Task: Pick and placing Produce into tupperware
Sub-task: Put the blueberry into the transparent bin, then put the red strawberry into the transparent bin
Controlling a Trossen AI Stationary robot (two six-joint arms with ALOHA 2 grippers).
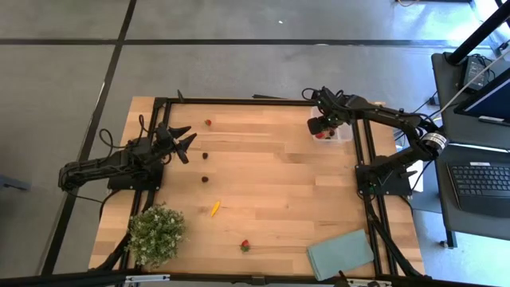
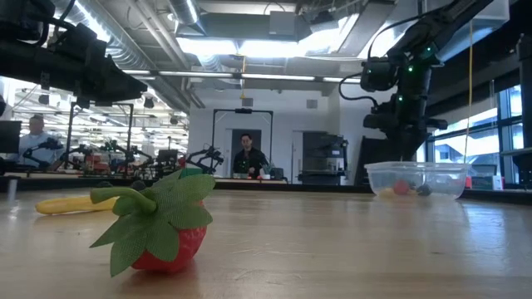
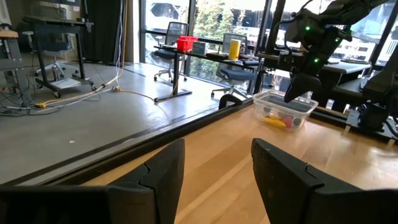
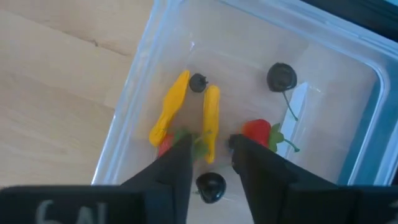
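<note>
The clear tupperware point(image 1: 335, 132) stands at the table's far right; it also shows in the low view point(image 2: 416, 179). In it lie two yellow slivers point(image 4: 211, 124), dark berries point(image 4: 282, 76) and red strawberries point(image 4: 257, 132). My right gripper point(image 4: 211, 163) is open just above it, fingers pointing down, holding nothing. My left gripper point(image 1: 182, 142) is open and empty at the table's left side, its fingers level point(image 3: 217, 168). Loose on the table are a strawberry point(image 1: 208, 123), two dark berries point(image 1: 205, 156), a yellow sliver point(image 1: 215, 208) and a second strawberry point(image 1: 245, 245).
A bushy green plant point(image 1: 155, 233) stands at the near left corner. A flat grey-green rectangle point(image 1: 341, 253) lies at the near right. Black frame rails run along the table's left, far and right sides. People show in the room beyond the table point(image 2: 248, 158).
</note>
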